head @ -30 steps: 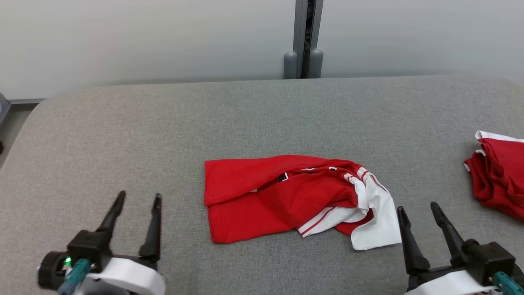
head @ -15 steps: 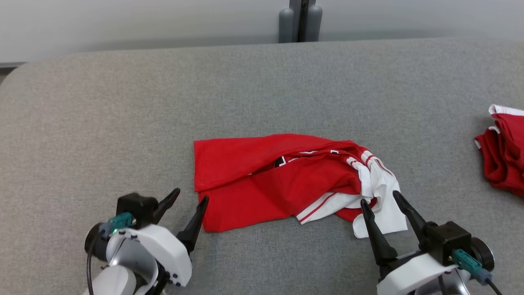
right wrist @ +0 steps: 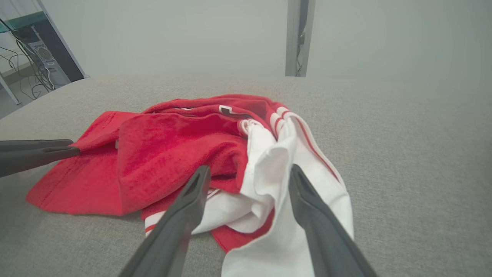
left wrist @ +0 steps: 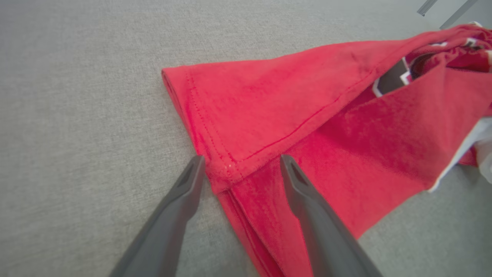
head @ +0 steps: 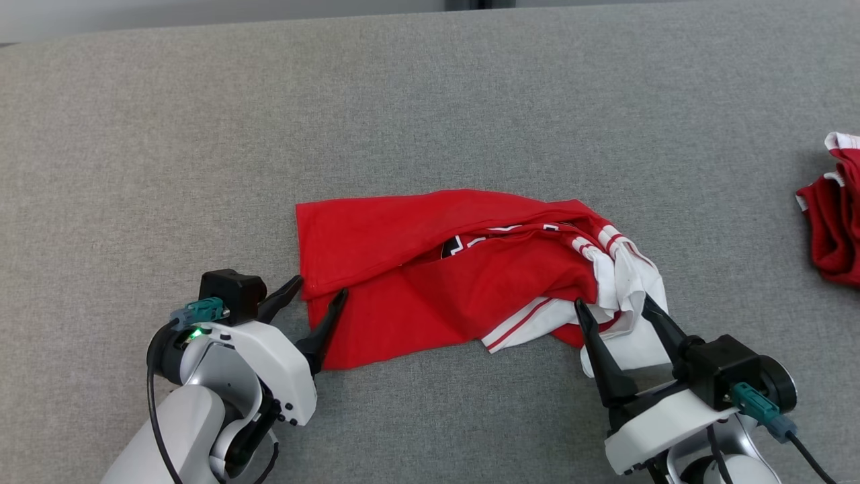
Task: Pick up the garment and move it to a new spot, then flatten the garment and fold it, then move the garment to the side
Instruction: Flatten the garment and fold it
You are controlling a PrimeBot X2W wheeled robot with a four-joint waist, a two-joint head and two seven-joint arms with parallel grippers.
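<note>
The garment (head: 430, 269) is a red shirt with white, red-striped sleeves, lying crumpled on the grey table. My left gripper (head: 321, 288) is open at its left hem: one finger on the table, the other over the cloth, the folded hem corner (left wrist: 225, 169) between them. My right gripper (head: 613, 306) is open over the white sleeve bunch (right wrist: 269, 161) at the right end, its fingers straddling the white folds. In the right wrist view, the left gripper's fingers (right wrist: 34, 152) show at the left edge by the red hem (right wrist: 69, 181).
A second red and white garment (head: 833, 215) lies bunched at the table's right edge. Grey cloth-covered table (head: 201, 134) stretches wide around the shirt. A grey wall with a metal post (right wrist: 298, 38) stands behind the table's far edge.
The head camera has tilted down, shifting the whole picture. Both grippers have come in from the table's near side to the shirt's two ends, the left one turning toward the hem. Jaws stay open.
</note>
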